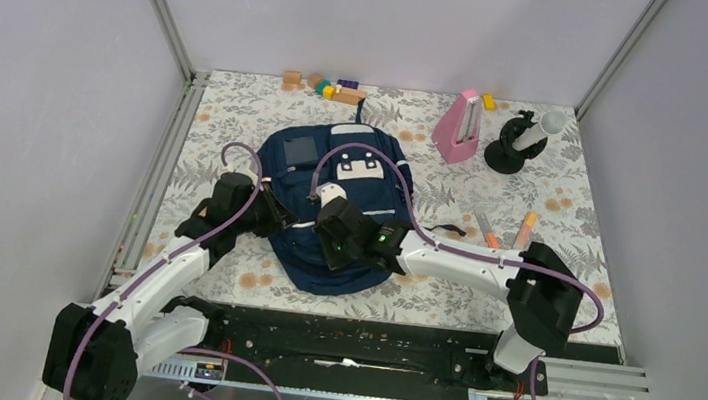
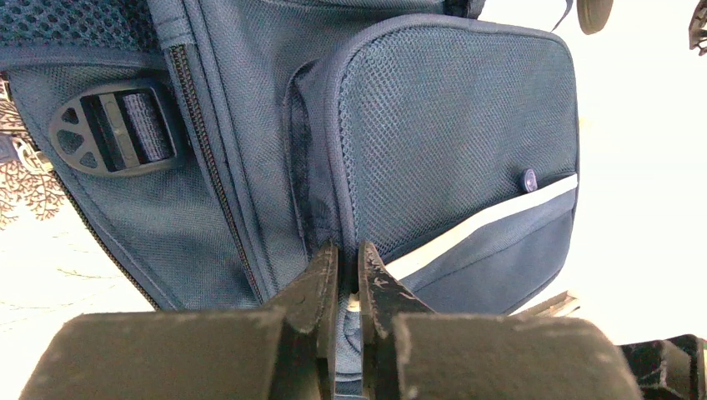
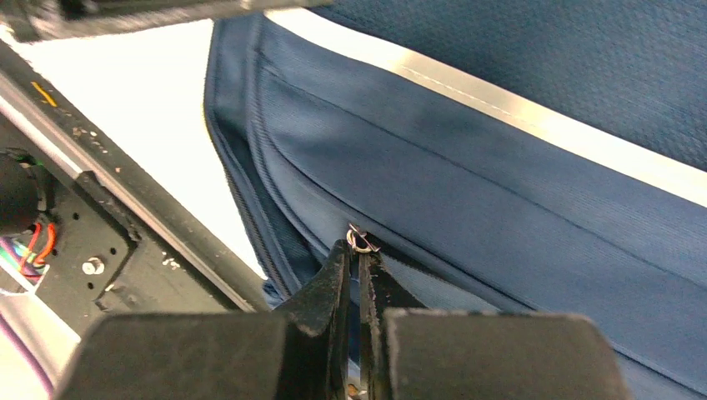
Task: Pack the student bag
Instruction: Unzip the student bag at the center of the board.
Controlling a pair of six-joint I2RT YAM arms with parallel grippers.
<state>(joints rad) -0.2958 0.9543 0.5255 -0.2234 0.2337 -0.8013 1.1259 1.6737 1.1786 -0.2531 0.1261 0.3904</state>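
At the centre of the floral-patterned bench (image 1: 240,107), the student bag (image 1: 322,272) lies flat, front pocket up. Material: navy woven fabric with thin white stripes (image 3: 500,104). The left tool (image 2: 346,250) is closed to a narrow gap, pinching the seam of the rounded front pocket (image 2: 458,117), beside a black plastic strap buckle (image 2: 112,129). The right tool (image 3: 357,250) is clamped on the small metal zipper pull (image 3: 360,240).
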